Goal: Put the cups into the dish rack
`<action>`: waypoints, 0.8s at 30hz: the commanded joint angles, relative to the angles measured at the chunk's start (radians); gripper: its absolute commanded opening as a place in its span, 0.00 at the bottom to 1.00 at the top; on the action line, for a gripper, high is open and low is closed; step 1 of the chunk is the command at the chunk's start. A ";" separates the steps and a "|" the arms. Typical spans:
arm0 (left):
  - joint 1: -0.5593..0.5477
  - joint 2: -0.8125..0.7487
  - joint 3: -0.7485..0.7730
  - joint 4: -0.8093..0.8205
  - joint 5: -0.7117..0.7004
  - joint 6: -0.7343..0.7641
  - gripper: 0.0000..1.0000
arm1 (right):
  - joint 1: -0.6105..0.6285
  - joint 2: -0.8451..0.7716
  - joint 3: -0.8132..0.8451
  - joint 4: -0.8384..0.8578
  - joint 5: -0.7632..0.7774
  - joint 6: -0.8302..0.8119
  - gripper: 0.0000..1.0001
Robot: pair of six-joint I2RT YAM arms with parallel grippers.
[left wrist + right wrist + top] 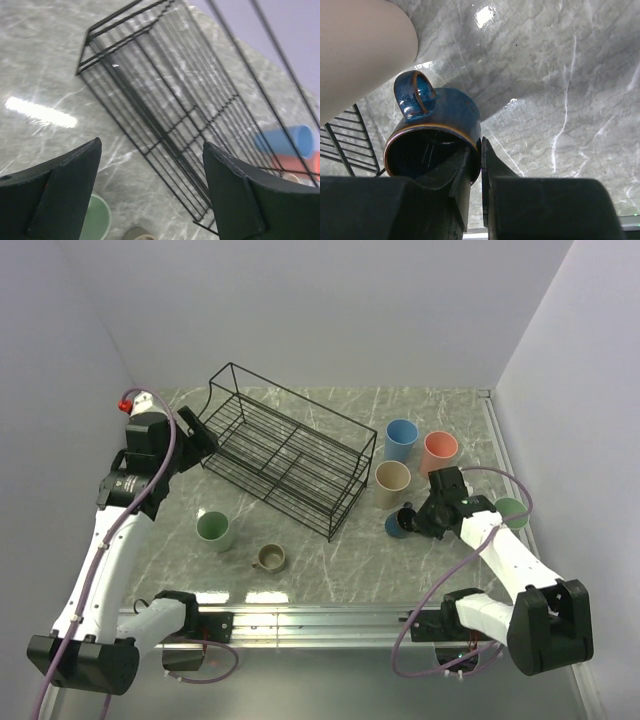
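- Pinching the wall of the navy mug (445,117), the right hand (480,155) has one finger inside the rim and one outside, clamped tight on it; the mug is just beside the beige cup (392,480), near the right end of the rack (290,450); whether its base is off the bench (330,560) I cannot tell.
- The rack holds nothing; its wire floor shows bare in both the overhead view and the left wrist view; so no cup is loaded yet.
- The left hand (152,185) hovers at the rack's left end, fingers wide apart and nothing between them.
- All seven are left to load; the blue cup (401,438) and the pink cup (440,450) stand upright beyond the beige one, to the right of the rack; one green cup (213,530) and the tan mug (268,558) stand on the near left side of the rack, probably within the left arm's reach; a second green cup (512,512) shows partly behind the right arm.
- By my judgement the task is at its first cup; the grip is made; the carry over the rack's frame and the setting down inside are not yet done.
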 commanded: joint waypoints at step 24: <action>-0.078 -0.026 -0.093 0.938 1.024 -0.564 0.94 | -0.004 -0.324 0.327 0.383 -0.674 0.418 0.00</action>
